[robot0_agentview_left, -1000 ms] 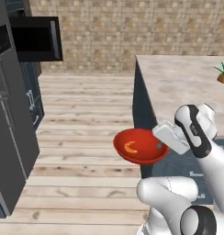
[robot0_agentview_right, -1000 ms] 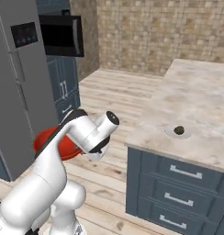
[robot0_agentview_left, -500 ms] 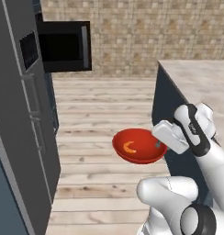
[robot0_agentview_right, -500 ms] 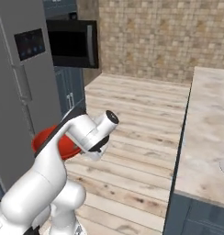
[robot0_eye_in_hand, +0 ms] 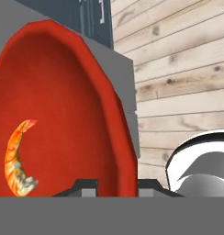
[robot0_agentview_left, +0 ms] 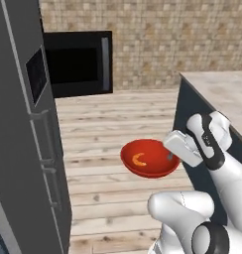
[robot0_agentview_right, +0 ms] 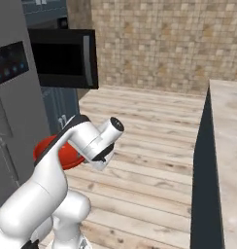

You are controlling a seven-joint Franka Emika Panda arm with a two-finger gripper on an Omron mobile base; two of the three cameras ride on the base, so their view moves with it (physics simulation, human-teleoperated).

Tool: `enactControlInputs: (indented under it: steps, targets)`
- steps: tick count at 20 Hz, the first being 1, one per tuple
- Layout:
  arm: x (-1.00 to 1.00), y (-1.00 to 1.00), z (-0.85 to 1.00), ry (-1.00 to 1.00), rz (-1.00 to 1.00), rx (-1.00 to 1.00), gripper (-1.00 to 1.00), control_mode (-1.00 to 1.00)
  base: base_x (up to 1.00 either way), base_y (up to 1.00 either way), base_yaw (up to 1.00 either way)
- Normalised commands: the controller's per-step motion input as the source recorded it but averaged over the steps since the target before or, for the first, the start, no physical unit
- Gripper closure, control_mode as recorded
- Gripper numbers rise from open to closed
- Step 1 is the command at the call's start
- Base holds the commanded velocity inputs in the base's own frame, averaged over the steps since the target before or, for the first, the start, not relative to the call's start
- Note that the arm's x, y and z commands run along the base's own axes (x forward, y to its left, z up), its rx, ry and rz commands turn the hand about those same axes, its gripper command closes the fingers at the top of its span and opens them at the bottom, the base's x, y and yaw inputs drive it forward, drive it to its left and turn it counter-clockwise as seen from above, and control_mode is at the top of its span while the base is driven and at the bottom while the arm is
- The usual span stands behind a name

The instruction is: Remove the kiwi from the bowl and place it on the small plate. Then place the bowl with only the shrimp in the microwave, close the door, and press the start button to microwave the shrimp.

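Base drove nearer the microwave (robot0_agentview_left: 78,63), door (robot0_agentview_right: 64,58) open; gripper (robot0_agentview_left: 171,156) pinched the bowl (robot0_agentview_left: 149,158) rim, shrimp (robot0_agentview_left: 139,159) inside.

Gripper (robot0_eye_in_hand: 117,183) — bowl (robot0_agentview_left: 149,158) — shrimp (robot0_agentview_left: 139,159) inside

A glossy red bowl (robot0_agentview_left: 149,158) is seen; the shrimp (robot0_eye_in_hand: 17,158) is orange; the microwave (robot0_agentview_left: 78,63) is black; the floor (robot0_agentview_left: 118,119) is pale wood planking.

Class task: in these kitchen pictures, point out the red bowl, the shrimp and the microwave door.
bowl (robot0_agentview_left: 153,167), left base view, on its front inner wall.
shrimp (robot0_eye_in_hand: 16,159), hand view, on the middle of its curved body.
door (robot0_agentview_right: 63,58), right base view, on its dark glass window.
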Motion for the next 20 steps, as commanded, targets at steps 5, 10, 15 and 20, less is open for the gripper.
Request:
enactControlInputs:
  steps: [5, 10, 15, 20]
  targets:
    - [0.0, 0.0, 0.0, 0.0, 0.0, 0.0, 1.0, 1.0, 1.0, -0.26, -0.02]
    - [0.0, 0.0, 0.0, 0.0, 0.0, 0.0, 1.0, 1.0, 1.0, -0.26, 0.0]
    - [0.0, 0.0, 0.0, 0.0, 0.0, 0.0, 1.0, 1.0, 1.0, -0.43, 0.0]
    - [0.0, 0.0, 0.0, 0.0, 0.0, 0.0, 1.0, 1.0, 1.0, -0.4, 0.04]
